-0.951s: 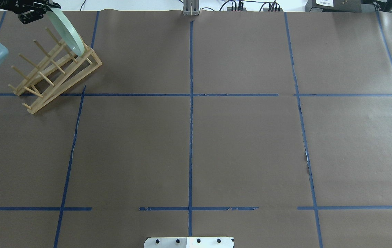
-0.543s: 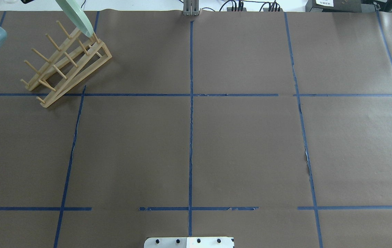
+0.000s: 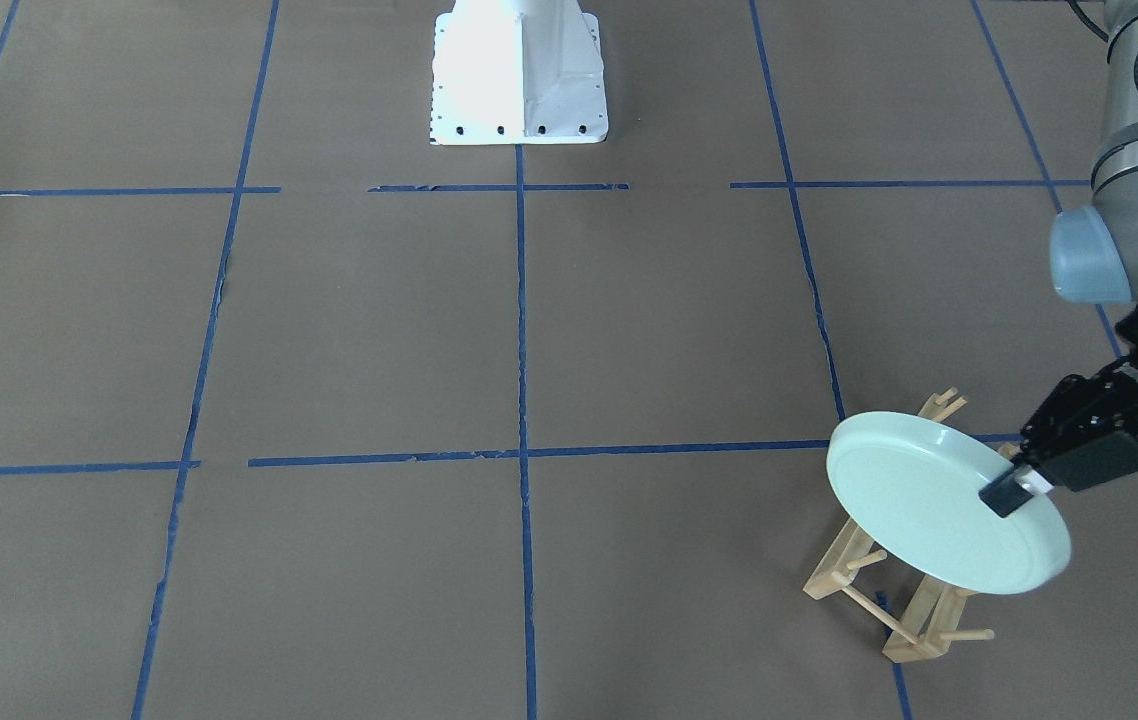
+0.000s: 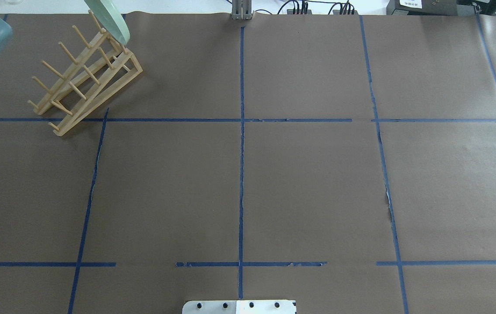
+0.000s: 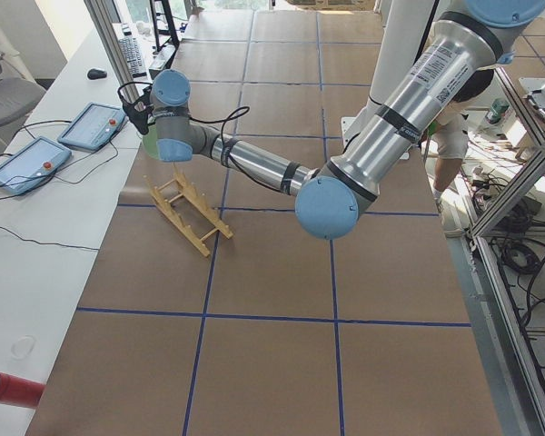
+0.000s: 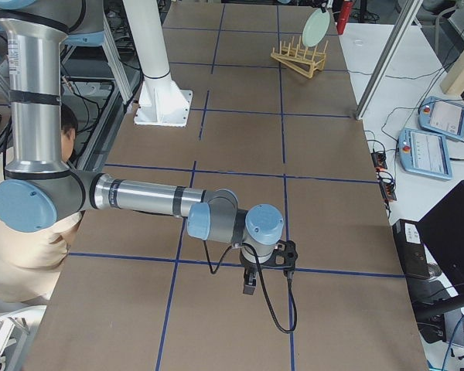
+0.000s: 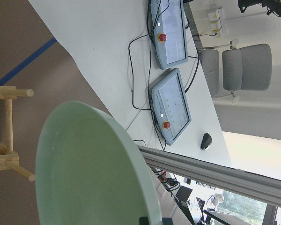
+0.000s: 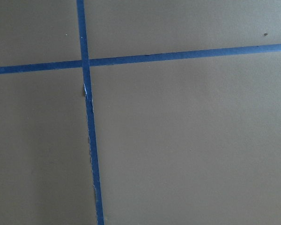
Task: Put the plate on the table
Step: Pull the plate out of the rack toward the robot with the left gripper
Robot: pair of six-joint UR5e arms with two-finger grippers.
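Up in the air, over the far left corner of the table (image 4: 317, 174), hangs the plate (image 3: 939, 510). It is round, smooth and shiny, pale green, with a low rim. The left gripper (image 3: 1011, 490) pinches that rim between its black jaws. It holds the plate tilted above the far end of the wooden peg rack (image 3: 889, 600), a slanted frame of thin light sticks. The plate is not yet down on the table's brown paper.

The front view shows the plate's whole face and the pinch. The overhead view shows only a thin green edge. The right gripper (image 6: 250, 284) shows only in the right side view, low over the table, and its jaws cannot be told. Its wrist camera sees just paper and crossing blue tape lines (image 8: 89, 117).
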